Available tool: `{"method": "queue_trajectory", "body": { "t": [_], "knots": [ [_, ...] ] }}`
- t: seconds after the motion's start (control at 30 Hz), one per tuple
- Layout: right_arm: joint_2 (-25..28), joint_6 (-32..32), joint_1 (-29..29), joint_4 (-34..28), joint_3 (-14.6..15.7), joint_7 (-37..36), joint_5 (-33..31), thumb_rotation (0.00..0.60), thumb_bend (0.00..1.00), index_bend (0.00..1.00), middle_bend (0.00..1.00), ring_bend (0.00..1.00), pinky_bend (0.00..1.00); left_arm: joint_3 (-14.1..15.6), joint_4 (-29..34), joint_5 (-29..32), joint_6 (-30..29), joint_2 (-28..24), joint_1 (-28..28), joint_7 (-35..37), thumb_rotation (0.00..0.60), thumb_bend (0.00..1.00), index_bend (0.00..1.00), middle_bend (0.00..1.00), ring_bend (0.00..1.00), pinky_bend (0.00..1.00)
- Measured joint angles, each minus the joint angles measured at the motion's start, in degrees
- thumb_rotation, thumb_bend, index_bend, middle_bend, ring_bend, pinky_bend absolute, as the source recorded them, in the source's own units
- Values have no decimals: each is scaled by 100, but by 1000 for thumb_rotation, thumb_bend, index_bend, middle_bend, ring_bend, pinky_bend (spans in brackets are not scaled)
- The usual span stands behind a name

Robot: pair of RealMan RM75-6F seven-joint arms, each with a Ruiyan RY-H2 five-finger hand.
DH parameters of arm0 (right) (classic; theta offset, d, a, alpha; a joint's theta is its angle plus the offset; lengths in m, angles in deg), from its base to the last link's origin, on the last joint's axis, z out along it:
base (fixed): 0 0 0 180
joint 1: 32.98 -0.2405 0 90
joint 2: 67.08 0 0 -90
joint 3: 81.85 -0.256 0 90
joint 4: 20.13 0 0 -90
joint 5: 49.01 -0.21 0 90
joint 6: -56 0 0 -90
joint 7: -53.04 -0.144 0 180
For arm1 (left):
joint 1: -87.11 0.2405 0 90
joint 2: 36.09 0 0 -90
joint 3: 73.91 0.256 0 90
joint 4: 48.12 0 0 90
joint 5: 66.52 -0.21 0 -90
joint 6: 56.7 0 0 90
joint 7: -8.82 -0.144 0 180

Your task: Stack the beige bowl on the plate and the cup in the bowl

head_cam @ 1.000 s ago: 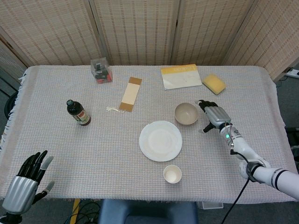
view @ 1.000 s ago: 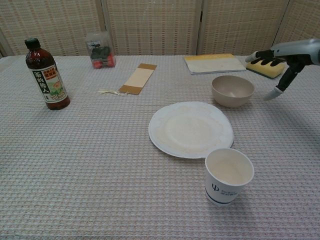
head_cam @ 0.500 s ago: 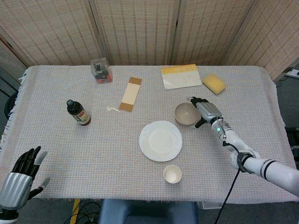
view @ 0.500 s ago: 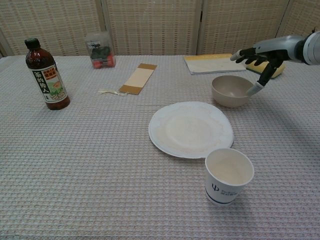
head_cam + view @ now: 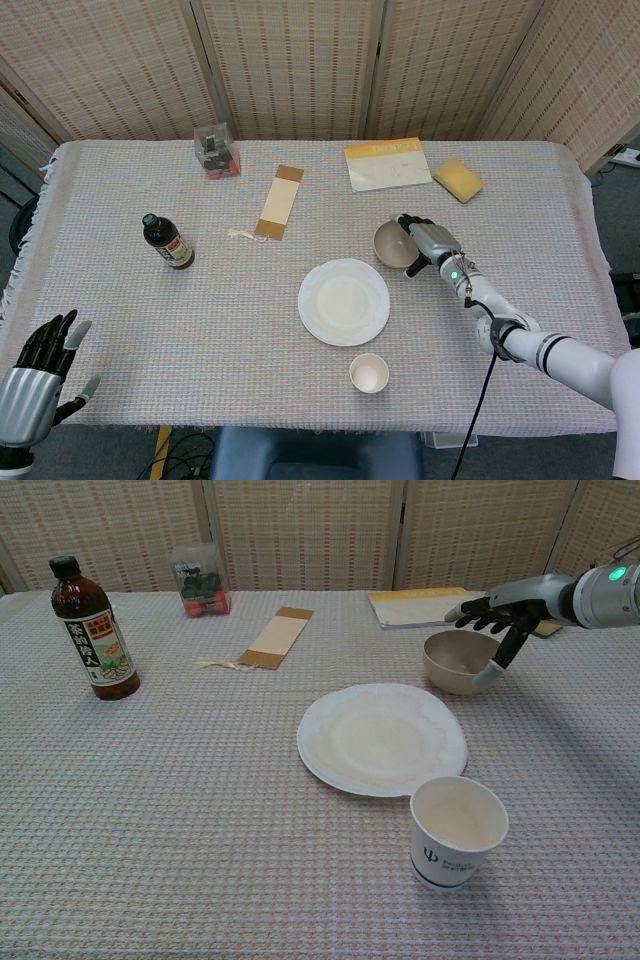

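- Head view, counted on the grey woven cloth surface [image 5: 200, 330]: one beige ceramic bowl [image 5: 394, 244], one white round plate [image 5: 344, 301], one white paper cup [image 5: 369, 373], one dark glass bottle with a black cap [image 5: 167, 241], one clear plastic box of red and dark bits [image 5: 216, 150], one flat tan cardboard strip [image 5: 279, 200], one yellow-edged booklet [image 5: 387, 163], one yellow sponge [image 5: 457, 179].
- Two hands: right hand [image 5: 424, 240] and left hand [image 5: 35, 378].
- Bowl upright just beyond the plate's far-right edge, not on it; cup standing apart, near the front edge, below the plate.
- Right hand spread over the bowl's right rim, fingers apart, thumb [image 5: 492, 670] down beside the outer wall; no firm grip visible, contact hard to judge.
- Left hand off the front-left corner, fingers apart, holding nothing.
- Compared with a second ago: right hand closer in, from well to the right of the bowl to over its rim; left hand further toward the frame's left edge; bowl, plate, cup and the rest in the same places.
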Motion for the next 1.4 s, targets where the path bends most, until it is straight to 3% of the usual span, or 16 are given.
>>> {"method": "queue_trajectory", "body": {
  "t": [0.83, 1.03, 1.13, 1.2, 1.4],
  "knots": [
    [-334, -127, -100, 531, -12, -346, 259, 600, 49, 0, 0, 0, 0, -6, -21, 95, -4, -42, -19, 111, 600, 314, 36, 0, 0, 157],
    [-533, -130, -86, 786, -32, -436, 399, 600, 125, 0, 0, 0, 0, -10, -34, 123, 23, -47, -34, 143, 600, 314, 37, 0, 0, 157],
    [-617, -32, -68, 885, -45, -446, 486, 600, 205, 0, 7, 35, 123, 0, -36, 114, 35, -43, -43, 144, 600, 314, 37, 0, 0, 156],
    [-664, 75, -44, 916, -65, -452, 536, 600, 257, 0, 36, 122, 271, 6, -36, 106, 39, -42, -47, 143, 600, 314, 36, 0, 0, 157],
    [-683, 380, 49, 866, -148, -469, 686, 600, 303, 0, 87, 209, 376, 16, -37, 102, 68, -27, -61, 121, 600, 314, 37, 0, 0, 157]
  ]
}}
